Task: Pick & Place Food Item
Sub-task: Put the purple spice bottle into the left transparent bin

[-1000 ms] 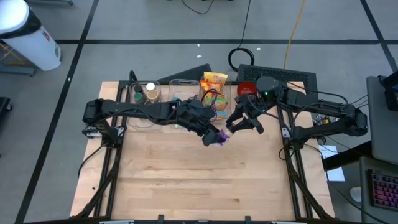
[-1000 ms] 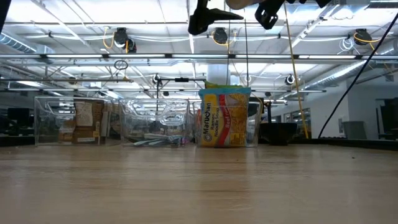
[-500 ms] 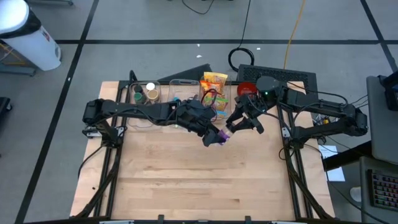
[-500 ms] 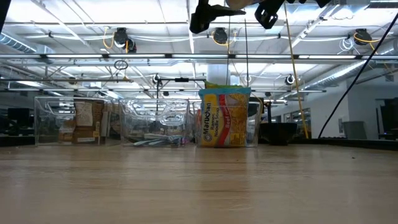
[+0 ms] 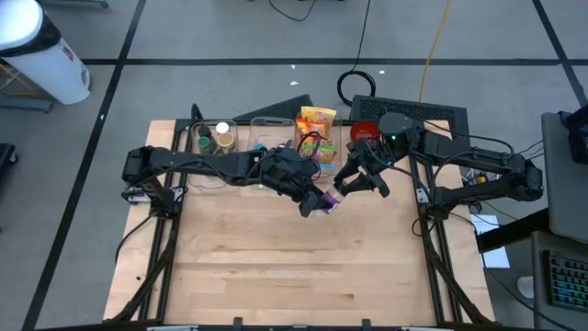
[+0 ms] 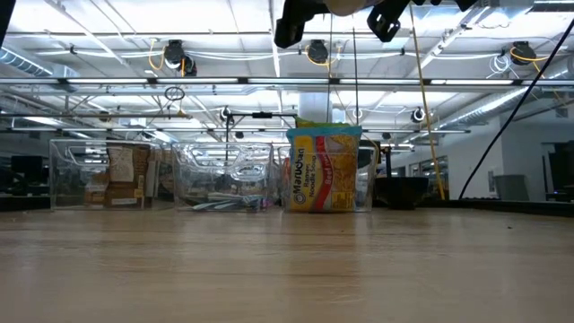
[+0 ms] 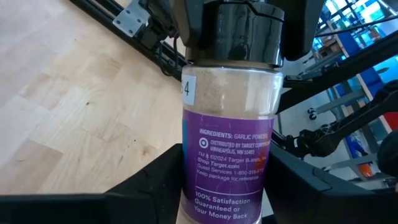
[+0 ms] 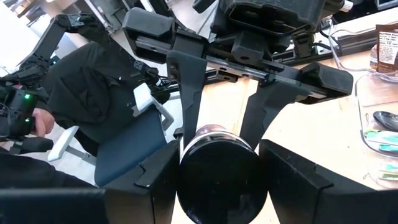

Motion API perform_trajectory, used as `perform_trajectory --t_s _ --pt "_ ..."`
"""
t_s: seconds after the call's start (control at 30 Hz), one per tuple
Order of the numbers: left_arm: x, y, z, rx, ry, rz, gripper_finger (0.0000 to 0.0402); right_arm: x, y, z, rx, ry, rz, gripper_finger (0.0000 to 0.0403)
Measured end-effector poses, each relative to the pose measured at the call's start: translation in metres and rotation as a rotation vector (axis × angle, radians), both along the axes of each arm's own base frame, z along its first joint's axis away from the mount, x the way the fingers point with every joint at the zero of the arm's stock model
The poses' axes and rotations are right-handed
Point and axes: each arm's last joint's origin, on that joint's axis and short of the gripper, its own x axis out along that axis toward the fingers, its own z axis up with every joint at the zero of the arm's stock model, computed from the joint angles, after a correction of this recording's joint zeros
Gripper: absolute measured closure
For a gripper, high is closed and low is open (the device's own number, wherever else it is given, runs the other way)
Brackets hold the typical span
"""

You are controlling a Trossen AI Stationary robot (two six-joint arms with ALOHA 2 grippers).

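Observation:
A clear spice jar [image 7: 229, 124] with a purple label and a black cap hangs high above the middle of the table, also seen from above as the jar [image 5: 328, 203]. My left gripper [image 7: 227, 193] comes from the table's left and is shut on the jar's bottom end. My right gripper [image 8: 217, 180] comes from the right and is shut on the cap end. In the high view my left gripper [image 5: 319, 204] and my right gripper [image 5: 345, 188] meet nose to nose over the table's far half. My left gripper pinches the jar's labelled lower body [image 7: 205, 186] between its two fingers, one on each side. The fingers run along the jar, coming roughly level from the table's left. The jar is lifted clear of the table. My right gripper pinches the black cap [image 8: 217, 168] between its two fingers [image 8: 155, 180], coming from the table's right. In the left wrist view its fingers [image 7: 180, 25] flank the cap [image 7: 231, 31]. The jar reaches away from it toward my left gripper.
Clear bins stand along the table's far edge: one with a yellow noodle packet [image 5: 317, 124], one with small cans [image 5: 213, 138], one with utensils [image 6: 224, 184]. A black case [image 5: 418, 115] and a red thing [image 5: 365, 131] lie at the far right. The near table half [image 5: 294, 276] is bare wood.
My left gripper has shut its fingers onto the jar's lower body; both arms and the jar have stayed in place.

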Motion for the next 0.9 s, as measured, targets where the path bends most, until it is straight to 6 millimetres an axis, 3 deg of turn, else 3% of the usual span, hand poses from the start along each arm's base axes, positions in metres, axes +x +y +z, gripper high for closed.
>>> perform_trajectory --t_s 0.13,0.33,0.47,0.63,0.9 --pt "0.0 0.0 0.0 0.004 -0.004 -0.002 0.0206 0.0 0.0 0.0 0.0 0.0 0.0 0.0211" --pt "0.003 0.0 0.006 0.017 -0.078 -0.006 0.0207 0.001 -0.001 0.004 0.016 -0.023 -0.004 0.0126" --pt "0.004 0.0 0.01 0.024 -0.118 -0.006 0.0208 -0.003 -0.006 0.011 0.026 -0.077 -0.012 0.0093" --pt "0.004 0.001 0.011 0.024 -0.129 -0.004 0.0208 -0.018 -0.015 0.022 0.033 -0.129 -0.055 0.0084" --pt "0.008 0.015 0.026 0.057 -0.302 0.031 0.0208 -0.042 -0.016 0.037 0.017 -0.191 -0.112 0.0091"
